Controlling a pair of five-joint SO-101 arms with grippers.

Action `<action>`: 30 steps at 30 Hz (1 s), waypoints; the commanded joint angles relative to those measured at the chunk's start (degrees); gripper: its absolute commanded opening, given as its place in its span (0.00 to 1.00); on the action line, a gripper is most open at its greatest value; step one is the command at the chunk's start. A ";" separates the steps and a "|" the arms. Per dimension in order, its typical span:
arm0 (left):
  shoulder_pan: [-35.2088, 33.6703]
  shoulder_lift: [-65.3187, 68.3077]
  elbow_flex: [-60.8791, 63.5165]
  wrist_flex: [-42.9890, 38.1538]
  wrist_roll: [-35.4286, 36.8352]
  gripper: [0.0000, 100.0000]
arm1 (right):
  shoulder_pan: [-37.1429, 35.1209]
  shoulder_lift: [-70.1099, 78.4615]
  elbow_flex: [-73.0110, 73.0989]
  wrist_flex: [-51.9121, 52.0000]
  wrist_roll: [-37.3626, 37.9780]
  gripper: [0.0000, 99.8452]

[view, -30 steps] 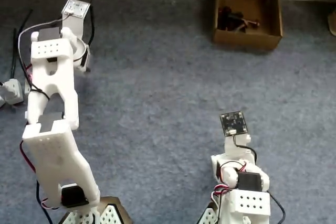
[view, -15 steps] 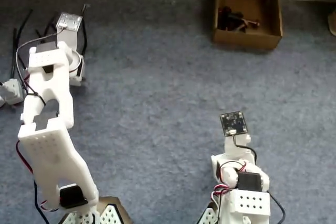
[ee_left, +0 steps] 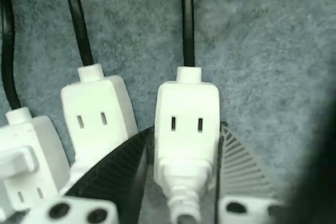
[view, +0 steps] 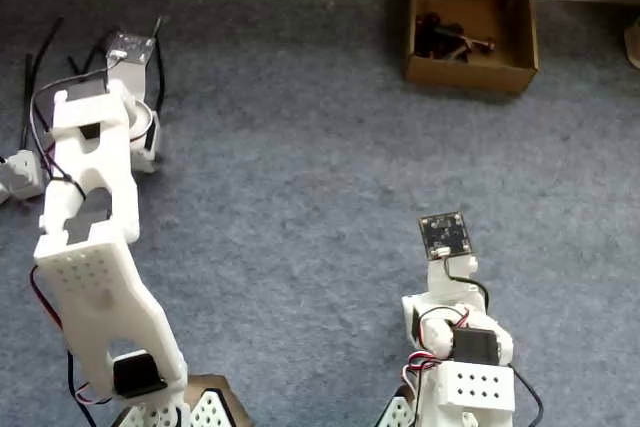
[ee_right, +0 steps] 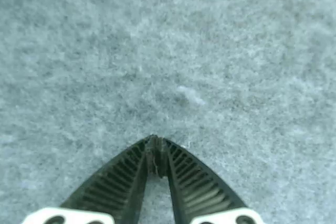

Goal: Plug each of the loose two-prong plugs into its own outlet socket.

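Three white sockets (ee_left: 94, 114), each on a black cord (ee_left: 76, 19), are grouped at the carpet's (view: 300, 147) far-left corner. The left arm (view: 95, 207) is stretched toward them, with the left gripper (ee_left: 186, 129) open around one socket (ee_left: 188, 103). The right arm (view: 465, 367) is folded at the near edge, with the right gripper (ee_right: 156, 153) pressed together above carpet. One box (view: 470, 75) is set at the far edge, and a wide stretch of carpet is seen between it and the arms.
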 commanded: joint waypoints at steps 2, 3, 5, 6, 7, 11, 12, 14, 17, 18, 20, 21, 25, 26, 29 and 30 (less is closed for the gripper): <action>-0.66 -6.37 -3.65 5.36 6.33 0.26 | 0.40 0.04 2.68 -0.40 -0.35 0.01; -0.66 -7.16 -3.74 5.98 7.03 0.29 | 0.40 0.04 2.68 -0.40 -0.35 0.01; -0.66 -9.19 -3.65 6.86 7.91 0.30 | 0.40 0.04 2.68 -0.40 -0.35 0.01; -0.66 -10.33 -3.56 7.21 8.44 0.29 | 0.40 0.04 2.68 -0.40 -0.35 0.01; -0.66 -11.38 -3.38 7.21 9.05 0.29 | 0.40 0.04 2.68 -0.40 -0.35 0.01; -0.66 -13.41 -3.30 7.30 9.14 0.29 | 0.40 0.04 2.68 -0.40 -0.35 0.01; -0.75 -13.58 -3.47 8.70 9.14 0.29 | 0.40 0.04 2.68 -0.40 -0.35 0.01; -0.84 -14.73 -5.32 13.63 9.14 0.29 | 0.40 0.04 2.68 -0.40 -0.35 0.01; -2.24 -18.59 -8.84 20.92 9.14 0.25 | 0.40 0.04 2.68 -0.40 -0.35 0.01; -2.59 -20.18 -9.80 23.03 9.14 0.23 | 0.40 0.04 2.68 -0.40 -0.35 0.01; -4.00 -23.78 -10.51 27.08 9.14 0.18 | 0.40 0.04 2.68 -0.40 -0.35 0.01; -4.53 -25.45 -10.51 28.92 9.14 0.16 | 0.40 0.04 2.68 -0.40 -0.35 0.01; -5.67 -31.08 -7.08 33.32 9.14 0.07 | 0.40 0.04 2.68 -0.40 -0.35 0.01; -5.49 -32.84 -5.23 33.32 9.14 0.05 | 0.40 0.04 2.68 -0.40 -0.35 0.01; -4.62 -38.81 1.45 33.32 9.05 0.03 | 0.40 0.04 2.68 -0.40 -0.35 0.01; -4.00 -41.10 3.47 33.32 8.88 0.03 | 0.40 0.04 2.68 -0.40 -0.35 0.01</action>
